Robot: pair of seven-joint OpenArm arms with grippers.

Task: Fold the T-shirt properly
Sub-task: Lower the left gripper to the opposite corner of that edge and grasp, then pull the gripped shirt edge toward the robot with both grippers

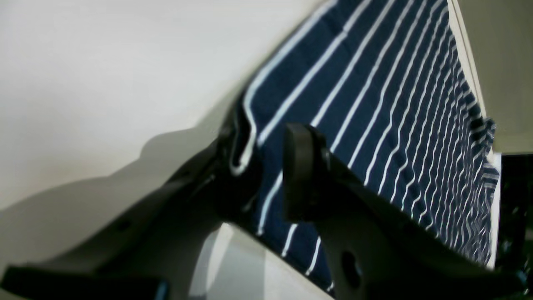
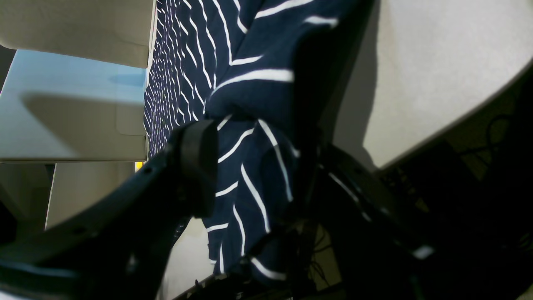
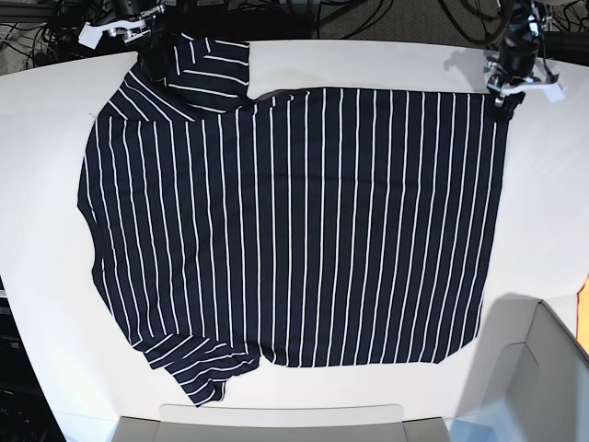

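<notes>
White table fills the base view, with cables in the dark strip beyond its far edge. At the near edge a pale open box sits at one corner, and a flat pale panel lies along the front.

Spread flat over the middle of the table is the T-shirt, dark navy with thin white stripes. Its hem side lies toward my left arm and its shoulders toward my right. One sleeve points to the near edge of the table; the other lies folded at the far corner.

At the far hem corner is my left gripper. In the left wrist view a small bunched fold of the hem edge sits between my two black fingers, which stand fairly narrow with cloth between them. Whether both pads press the fabric I cannot tell.

At the far sleeve is my right gripper. In the right wrist view my jaws stand wide, and a thick gathered bundle of striped cloth hangs between them, the sleeve draped past one finger. The other jaw is lost in shadow, so a firm grip on the bundle cannot be confirmed.
</notes>
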